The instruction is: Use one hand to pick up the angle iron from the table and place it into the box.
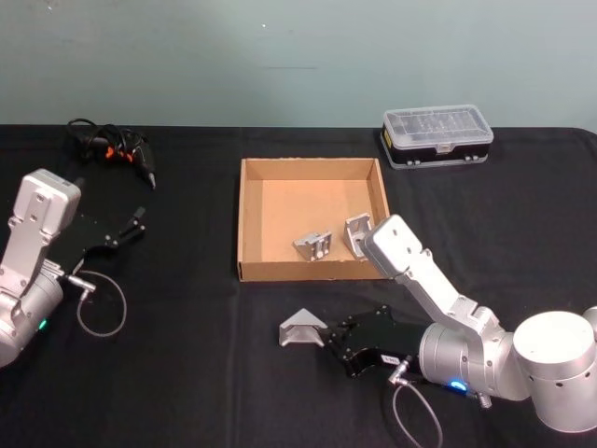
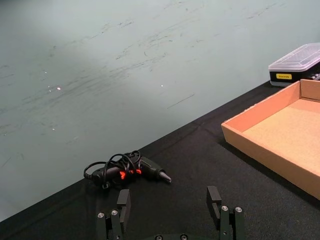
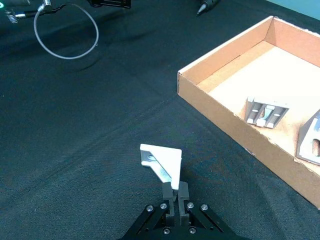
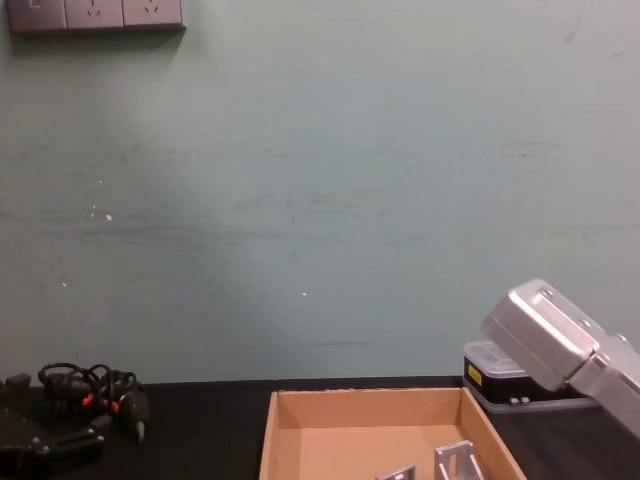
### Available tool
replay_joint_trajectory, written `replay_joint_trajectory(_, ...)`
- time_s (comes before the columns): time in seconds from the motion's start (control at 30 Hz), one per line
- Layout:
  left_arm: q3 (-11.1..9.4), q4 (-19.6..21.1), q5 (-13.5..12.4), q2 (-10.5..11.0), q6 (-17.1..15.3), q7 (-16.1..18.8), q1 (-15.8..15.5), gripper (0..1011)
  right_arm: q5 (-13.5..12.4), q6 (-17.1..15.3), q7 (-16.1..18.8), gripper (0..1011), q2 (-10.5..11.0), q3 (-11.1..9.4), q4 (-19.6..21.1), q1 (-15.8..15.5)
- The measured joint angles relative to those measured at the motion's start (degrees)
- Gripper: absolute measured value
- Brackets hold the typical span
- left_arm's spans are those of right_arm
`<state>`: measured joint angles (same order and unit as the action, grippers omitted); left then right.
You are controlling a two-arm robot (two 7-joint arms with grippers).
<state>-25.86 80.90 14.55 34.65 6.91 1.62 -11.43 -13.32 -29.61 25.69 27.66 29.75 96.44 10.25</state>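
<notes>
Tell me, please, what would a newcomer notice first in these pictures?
Probably the right gripper, low over the black table just in front of the box, shut on a pale angle iron. Next, the tan box itself at the table's centre, with two more angle irons inside. The left gripper waits open at the far left.

The box (image 4: 385, 420) sits mid-table with two metal brackets (image 4: 455, 462) inside; a corded tool (image 4: 95, 392) lies by the table's left edge.

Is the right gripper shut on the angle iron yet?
Shut on it. The right gripper has its fingertips pinched on one edge of the angle iron, which is outside the box.
</notes>
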Motion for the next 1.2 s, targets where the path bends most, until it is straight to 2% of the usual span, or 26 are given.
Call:
replay_joint_trajectory(0.3,0.0,0.0,0.0,0.0,0.0,0.0,0.0,1000,0.0,0.0,0.0,57,0.2,-0.5,0.8,-0.2)
replay_joint_trajectory(0.43,0.0,0.0,0.0,0.0,0.0,0.0,0.0,1000,-0.5,0.2,-0.4,57,0.5,-1.5,2.4,-0.9)
replay_joint_trajectory(0.8,0.0,0.0,0.0,0.0,0.0,0.0,0.0,1000,-2.6,1.0,-2.7,57,3.2,-7.6,9.3,-2.6)
replay_joint_trajectory(0.97,0.0,0.0,0.0,0.0,0.0,0.0,0.0,1000,-2.3,1.1,-4.1,57,3.6,-9.4,9.5,-0.9)
replay_joint_trajectory(1.1,0.0,0.0,0.0,0.0,0.0,0.0,0.0,1000,-1.5,1.1,-4.9,57,2.8,-9.6,7.9,1.1)
replay_joint_trajectory(1.2,0.0,0.0,0.0,0.0,0.0,0.0,0.0,1000,0.1,1.0,-5.3,57,1.2,-8.8,4.6,4.4)
